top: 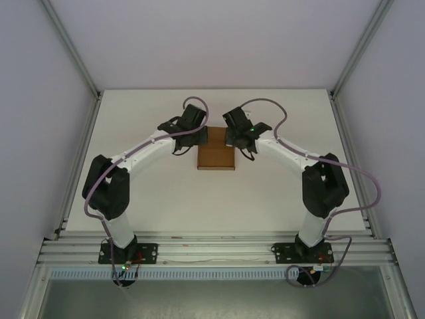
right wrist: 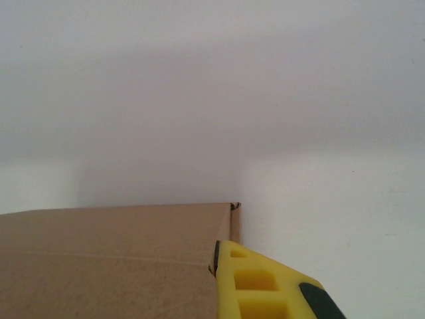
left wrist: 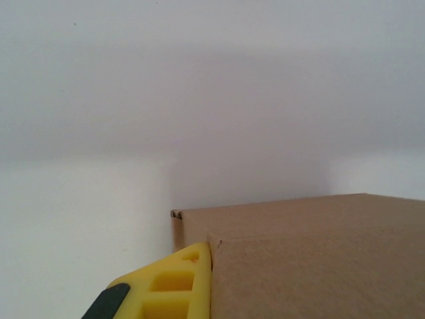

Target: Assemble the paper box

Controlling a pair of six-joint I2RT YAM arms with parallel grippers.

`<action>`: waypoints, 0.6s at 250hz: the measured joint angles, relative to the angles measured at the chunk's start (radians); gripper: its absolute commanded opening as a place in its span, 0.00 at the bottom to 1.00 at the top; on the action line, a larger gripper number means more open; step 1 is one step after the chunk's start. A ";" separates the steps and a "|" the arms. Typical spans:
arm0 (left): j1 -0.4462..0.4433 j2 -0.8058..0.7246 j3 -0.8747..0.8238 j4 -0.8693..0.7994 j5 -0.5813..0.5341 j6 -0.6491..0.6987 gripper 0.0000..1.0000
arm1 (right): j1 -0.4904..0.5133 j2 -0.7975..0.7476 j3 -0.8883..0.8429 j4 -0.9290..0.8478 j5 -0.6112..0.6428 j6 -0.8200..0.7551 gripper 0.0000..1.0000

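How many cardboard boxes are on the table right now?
1. The paper box lies on the table, toward its far side, between the left gripper and the right gripper at its far corners.

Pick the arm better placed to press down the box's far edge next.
Right, marginally. The right tool overlaps the paper box's far right corner from above; the left tool likewise overlaps the far left corner. Both are shut, nearly mirrored.

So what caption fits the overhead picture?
The left gripper and right gripper flank the far end of the paper box on a table.
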 measured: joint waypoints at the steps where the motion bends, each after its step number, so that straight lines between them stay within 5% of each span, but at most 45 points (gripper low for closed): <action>1: 0.000 0.000 -0.001 0.002 0.000 -0.002 0.00 | 0.001 0.000 -0.001 0.002 0.002 0.005 0.01; 85: -0.012 0.010 -0.084 0.117 -0.005 -0.096 0.00 | 0.048 -0.002 -0.091 0.085 0.125 0.086 0.00; 141: -0.053 -0.074 -0.264 0.196 -0.005 -0.090 0.00 | 0.116 -0.088 -0.308 0.246 0.208 0.066 0.00; 150: -0.058 -0.095 -0.290 0.207 -0.001 -0.089 0.06 | 0.127 -0.106 -0.339 0.268 0.216 0.063 0.00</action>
